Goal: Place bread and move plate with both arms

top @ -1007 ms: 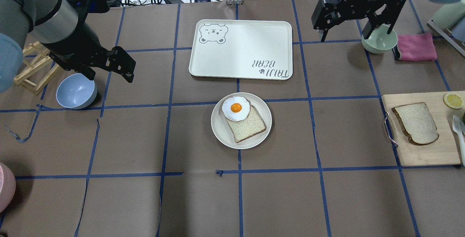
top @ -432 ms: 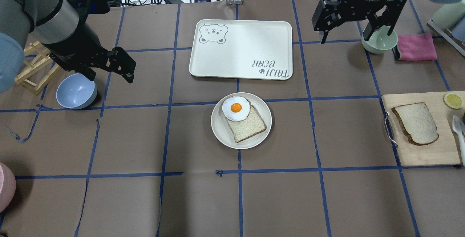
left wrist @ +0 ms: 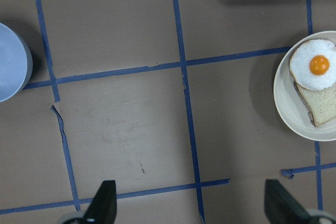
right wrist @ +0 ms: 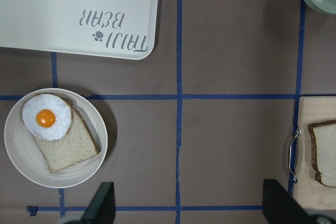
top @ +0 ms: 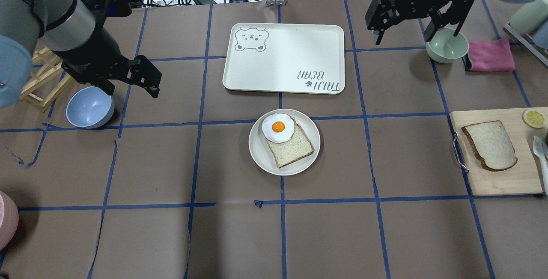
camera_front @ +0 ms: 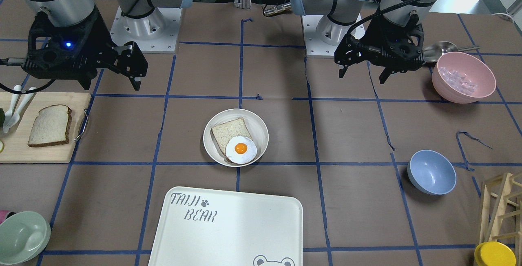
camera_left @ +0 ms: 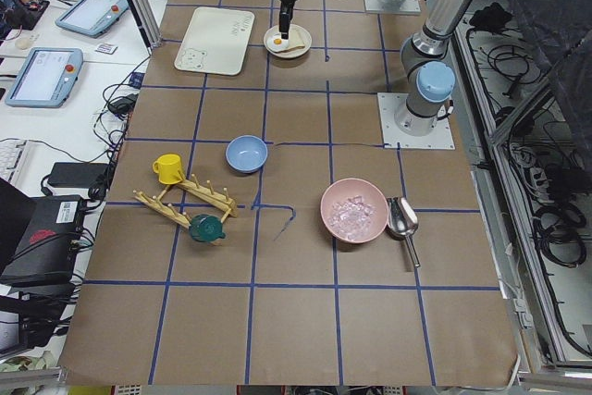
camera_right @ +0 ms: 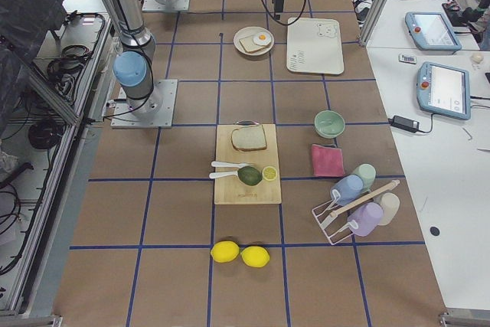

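The bread (top: pixel 490 145), a domed slice, lies on a wooden cutting board (top: pixel 505 178) at the right; it also shows in the front view (camera_front: pixel 49 125) and at the right wrist view's edge (right wrist: pixel 326 153). The plate (top: pixel 258 152) sits mid-table and holds a squarer slice (top: pixel 293 148) with a fried egg (top: pixel 278 128) on it. My right gripper (top: pixel 417 35) is open and empty, high over the far right, near a green bowl. My left gripper (top: pixel 129 90) is open and empty, high at the far left by a blue bowl.
The white TAIJI BEAR tray (top: pixel 282 58) lies beyond the plate. A pale green bowl (top: pixel 447 47) and a pink cloth (top: pixel 490 55) sit far right. A blue bowl (top: pixel 90 108) and a wooden rack (top: pixel 38 78) are at the left. A pink bowl (camera_front: pixel 463 77) stands near the left arm's base.
My right gripper has moved a little toward the table's far edge. My left gripper has barely shifted. The bread and the plate have not moved.
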